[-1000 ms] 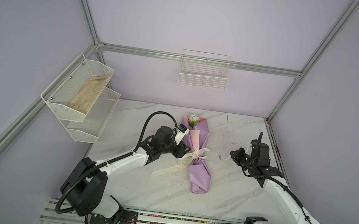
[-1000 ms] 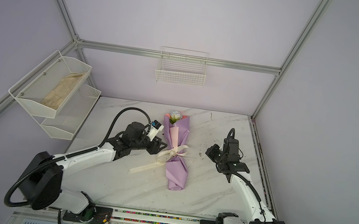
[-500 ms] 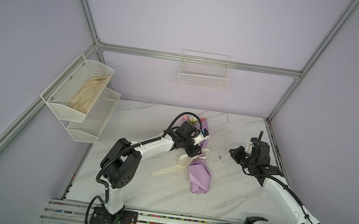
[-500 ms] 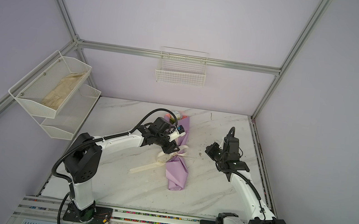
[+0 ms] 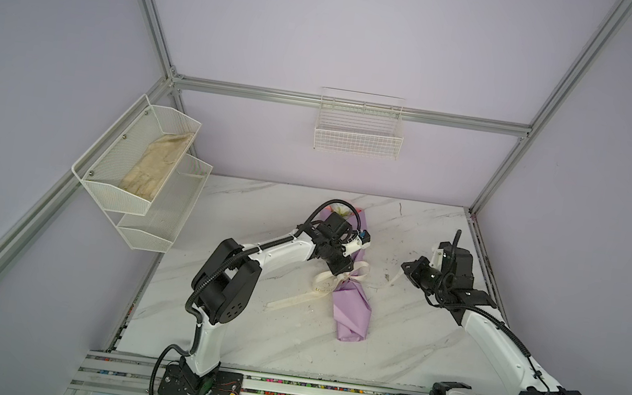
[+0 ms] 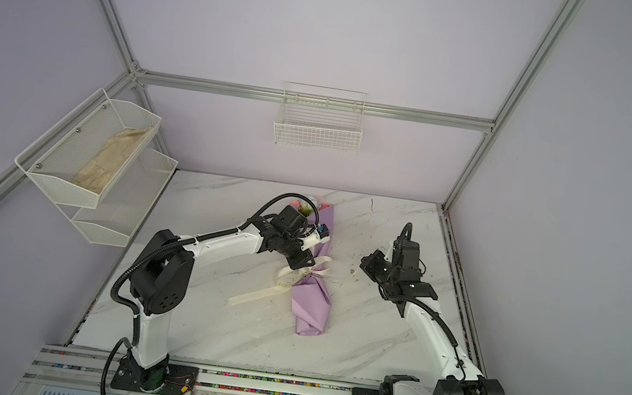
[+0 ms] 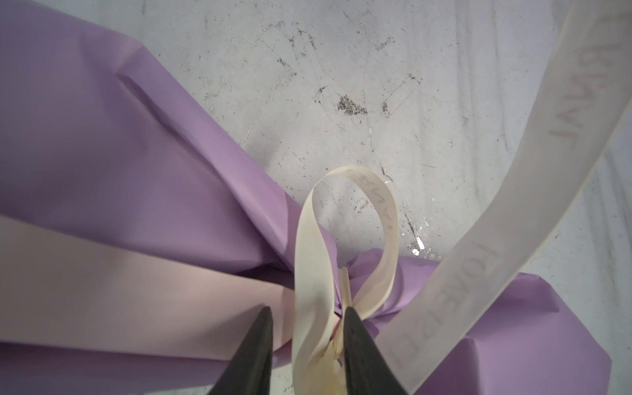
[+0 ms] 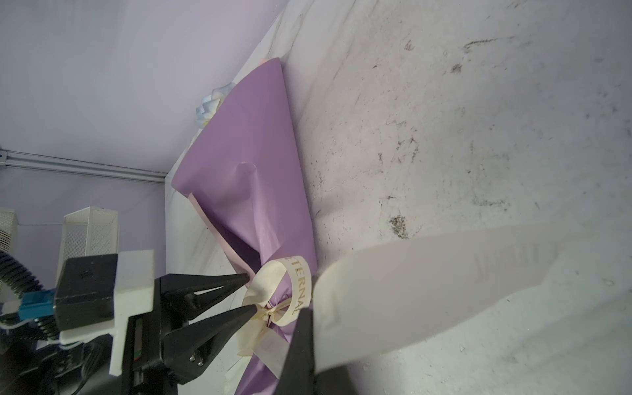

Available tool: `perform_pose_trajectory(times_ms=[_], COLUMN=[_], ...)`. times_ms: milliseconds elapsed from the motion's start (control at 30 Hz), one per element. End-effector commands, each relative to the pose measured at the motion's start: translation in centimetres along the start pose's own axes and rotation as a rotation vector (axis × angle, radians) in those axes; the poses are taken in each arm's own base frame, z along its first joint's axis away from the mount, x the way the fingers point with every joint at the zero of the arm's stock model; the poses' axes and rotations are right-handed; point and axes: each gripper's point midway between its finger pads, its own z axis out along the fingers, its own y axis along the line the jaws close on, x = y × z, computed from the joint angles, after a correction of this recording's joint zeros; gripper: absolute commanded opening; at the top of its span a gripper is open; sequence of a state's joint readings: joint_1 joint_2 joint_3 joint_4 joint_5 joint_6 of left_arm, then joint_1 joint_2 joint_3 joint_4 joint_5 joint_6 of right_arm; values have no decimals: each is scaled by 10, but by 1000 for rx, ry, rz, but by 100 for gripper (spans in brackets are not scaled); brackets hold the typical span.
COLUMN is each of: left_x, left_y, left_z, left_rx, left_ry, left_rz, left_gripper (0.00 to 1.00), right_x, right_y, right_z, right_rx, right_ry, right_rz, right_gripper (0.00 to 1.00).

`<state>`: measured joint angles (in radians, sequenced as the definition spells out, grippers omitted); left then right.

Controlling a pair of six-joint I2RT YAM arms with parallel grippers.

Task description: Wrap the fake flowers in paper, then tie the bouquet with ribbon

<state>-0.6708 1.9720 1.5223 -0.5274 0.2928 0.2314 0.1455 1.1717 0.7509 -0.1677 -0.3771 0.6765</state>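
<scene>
The left gripper [image 7: 307, 309] is held open astride a ribbon [image 7: 309, 260] loop. Beneath it the bouquet [image 5: 351, 304] is laid on the table [image 5: 262, 208], long axis crosswise to its reach, blooms toward the back wall [image 5: 250, 147]. A ribbon tail is clamped in the right gripper [image 5: 406, 268].

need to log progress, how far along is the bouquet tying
Done: ribbon wrapped and knotted round the bouquet, loops formed. In hand: right claw pinches the ribbon tail; left claw, open, straddles a loop. To do: probably pulling the bow snug.
</scene>
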Motion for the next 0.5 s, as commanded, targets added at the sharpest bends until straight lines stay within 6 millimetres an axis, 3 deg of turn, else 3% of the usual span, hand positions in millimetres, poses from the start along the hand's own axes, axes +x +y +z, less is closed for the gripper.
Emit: perform_pose_trajectory(times_ms=[0,67,467], left_x=[-34,-33,-39], left_y=[-4,-5,-12], left_z=[-14,-12,-28], left_rx=[12,18,32], left_ry=[-63,-55,-67], left_rz=[61,68,79], left_gripper=[34,33,0], right_x=[-9,-8,-9], right_y=[10,10,9], right_z=[-1,0,0], right_rx=[-30,-31,-26], right_ry=[-18,-15,-20], right_rz=[-1,1,8], right_gripper=[0,0,0])
